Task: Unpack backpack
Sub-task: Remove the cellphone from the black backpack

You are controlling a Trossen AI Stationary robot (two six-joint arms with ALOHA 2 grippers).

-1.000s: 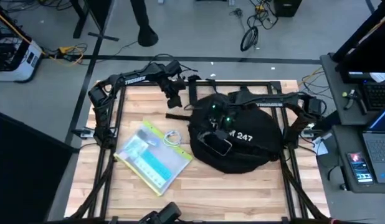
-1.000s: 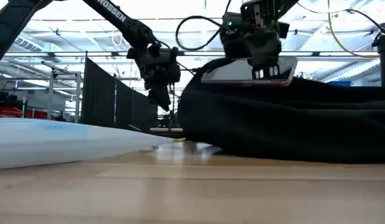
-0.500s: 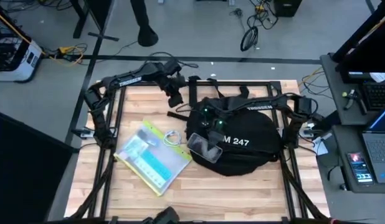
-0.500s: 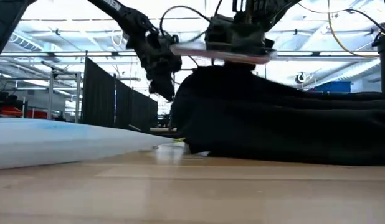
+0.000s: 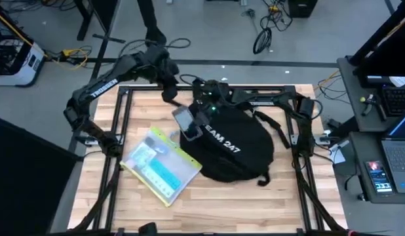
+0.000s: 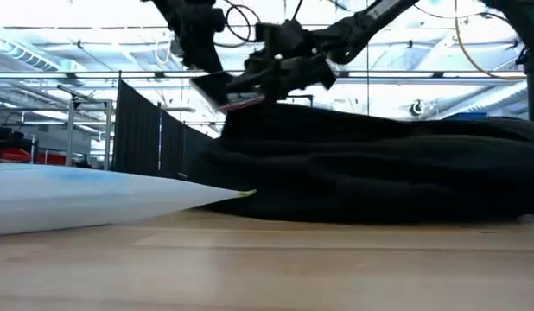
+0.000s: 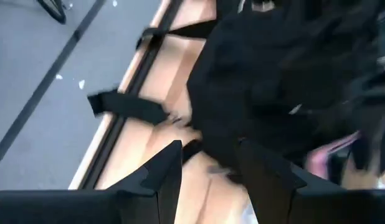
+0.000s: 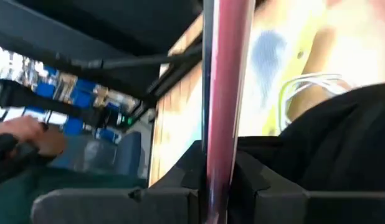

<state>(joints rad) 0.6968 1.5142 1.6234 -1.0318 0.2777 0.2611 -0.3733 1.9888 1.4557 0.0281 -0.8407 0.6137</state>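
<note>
Lying across the right half of the wooden worktop, the backpack spread from the far edge toward the middle, its white "TEAM 247" lettering face up and its straps trailing toward the right and near sides. In the low view the backpack showed as a broad black mound resting on the boards.

The right gripper hung over the backpack's left flank, near the far edge of the worktop, its arm reaching in from the right side. Its fingers were pinched tight on a phone, a flat slab with a dark screen and a pinkish rim, held clear of the fabric and tilted. From the right wrist view the phone appeared edge-on, clamped between the two dark fingers. In the low view the phone sat above the top of the mound, not touching it.

The left gripper hovered over the far edge of the worktop, close to the backpack's top end. In the left wrist view its fingers stood apart with nothing between them, though that view was smeared, so how wide they were parted was hard to judge.

On the left half of the worktop lay a clear plastic pouch with blue contents and a yellow-green edge, its right corner touching or just beside the backpack; a white cable rested at the pouch's far-right corner.
</note>
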